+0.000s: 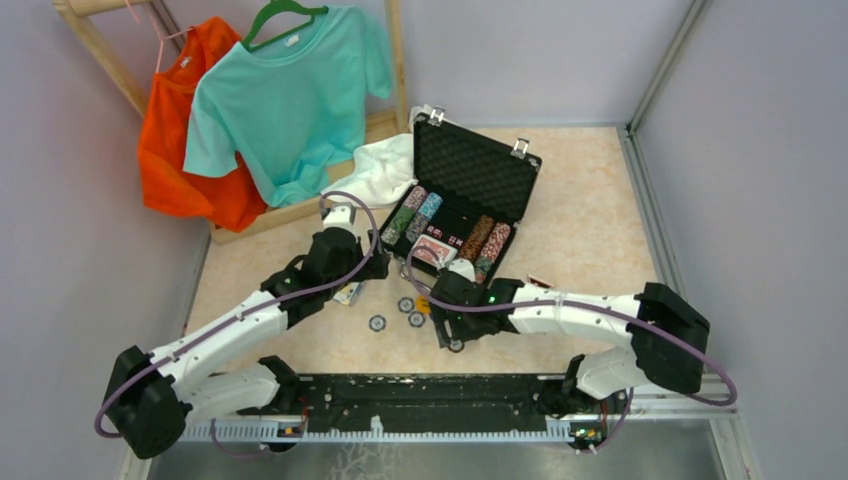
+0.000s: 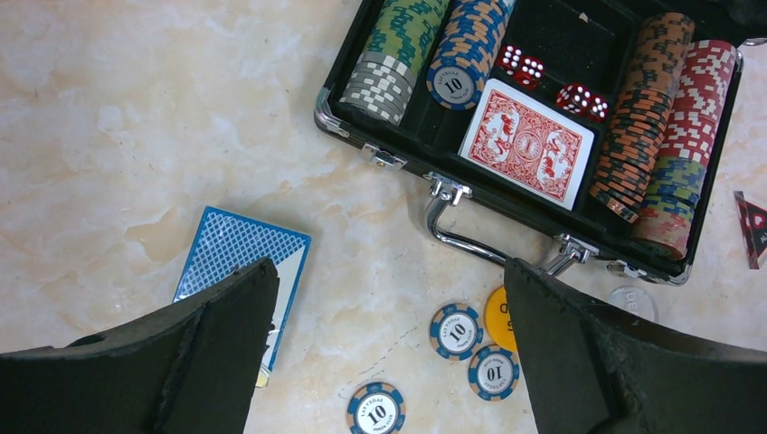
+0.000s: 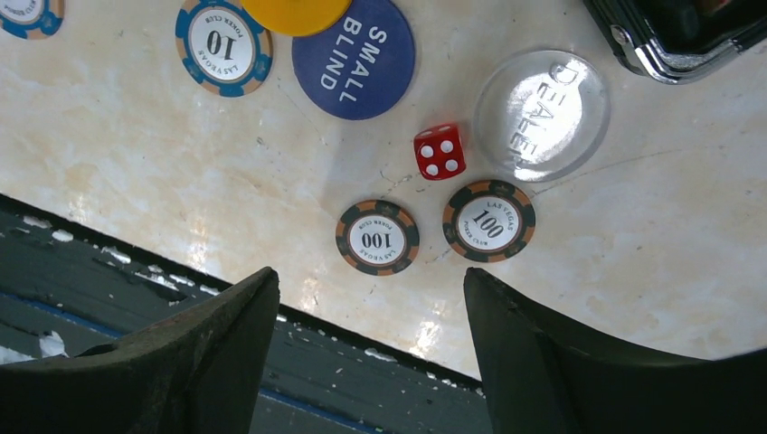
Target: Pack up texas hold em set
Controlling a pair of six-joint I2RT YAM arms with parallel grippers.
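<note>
The black case (image 1: 470, 165) lies open at the back, holding rows of chips (image 2: 665, 127), a red deck (image 2: 529, 142) and red dice (image 2: 520, 61). My left gripper (image 2: 389, 280) hangs open over bare table in front of the case handle, with a blue deck (image 2: 237, 253) by its left finger and three blue 10 chips (image 2: 455, 331) plus a yellow button (image 2: 497, 316) by its right. My right gripper (image 3: 369, 280) is open and empty at the table's near edge, just short of two 100 chips (image 3: 377, 237), a red die (image 3: 440, 151), a clear dealer button (image 3: 541, 113) and a blue small-blind button (image 3: 355, 56).
A white cloth (image 1: 380, 170) lies left of the case lid. Orange and teal shirts (image 1: 290, 100) hang on a wooden rack at the back left. The black rail (image 3: 136, 298) runs along the near edge under my right gripper. A red triangular piece (image 2: 751, 226) lies right of the case.
</note>
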